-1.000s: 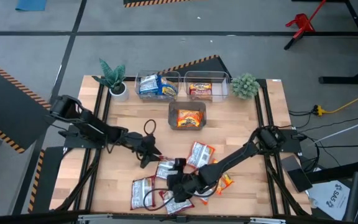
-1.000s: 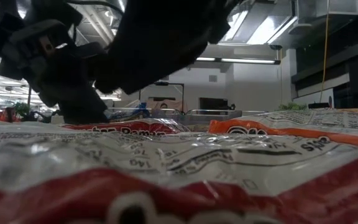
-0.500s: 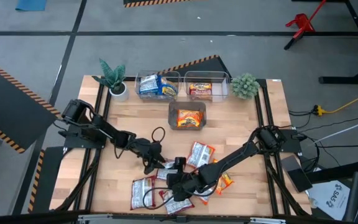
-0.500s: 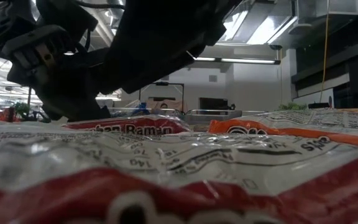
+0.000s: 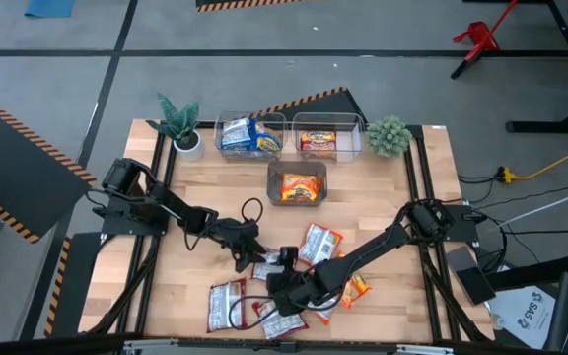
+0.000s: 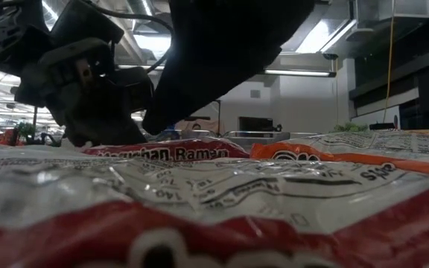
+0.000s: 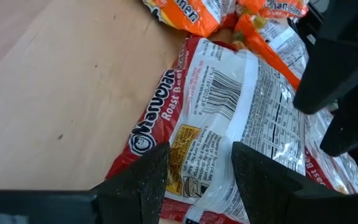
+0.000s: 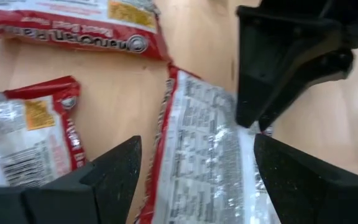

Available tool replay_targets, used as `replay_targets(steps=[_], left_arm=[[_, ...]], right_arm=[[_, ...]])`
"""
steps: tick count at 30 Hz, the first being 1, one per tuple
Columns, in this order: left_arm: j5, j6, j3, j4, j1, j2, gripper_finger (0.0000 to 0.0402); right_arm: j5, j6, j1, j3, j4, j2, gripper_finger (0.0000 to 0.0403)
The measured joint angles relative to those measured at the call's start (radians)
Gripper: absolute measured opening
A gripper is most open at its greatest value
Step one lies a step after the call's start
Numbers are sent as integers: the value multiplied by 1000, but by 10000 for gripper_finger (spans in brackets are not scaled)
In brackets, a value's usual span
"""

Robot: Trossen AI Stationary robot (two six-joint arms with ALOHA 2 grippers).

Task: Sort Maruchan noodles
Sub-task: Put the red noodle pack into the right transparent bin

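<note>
1. The left gripper [image 5: 251,254] is low over the near-middle of the wooden table [image 5: 205,187], at the far-left edge of the loose heap of Maruchan noodles [image 5: 282,286]. Its fingers [image 7: 138,180] stand spread over a red-and-white roast beef packet [image 7: 229,124], lying barcode side up.
2. The right gripper [image 5: 276,288] is just beside it, within the heap. Its fingers [image 8: 104,171] are set wide apart above the same red-edged packet [image 8: 207,155]; it seems to pinch nothing, though its own body hides the tips from above.
3. The two grippers are nearly touching, with little free room between them.
4. The loose packets crowd the near edge of the table; the low view is filled by one packet [image 6: 214,216] close to the lens.
5. Bare wood lies open between the heap and the three bins: blue packets in the left clear bin [image 5: 249,135], a red one in the right clear bin [image 5: 321,140], orange in the dark tray [image 5: 299,184].
</note>
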Motion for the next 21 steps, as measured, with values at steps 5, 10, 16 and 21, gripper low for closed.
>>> replay_targets(steps=[5,10,16,21], left_arm=[[-2,-16,0,-9,0,0,172],[-3,-33,0,-9,0,0,172],[0,-49,0,-12,1,0,172],[16,-51,0,-13,1,-1,172]], right_arm=[[-18,-29,16,0,5,0,293],[52,-48,20,1,-25,20,293],[43,-62,19,2,-17,73,293],[164,-52,20,1,-71,82,293]])
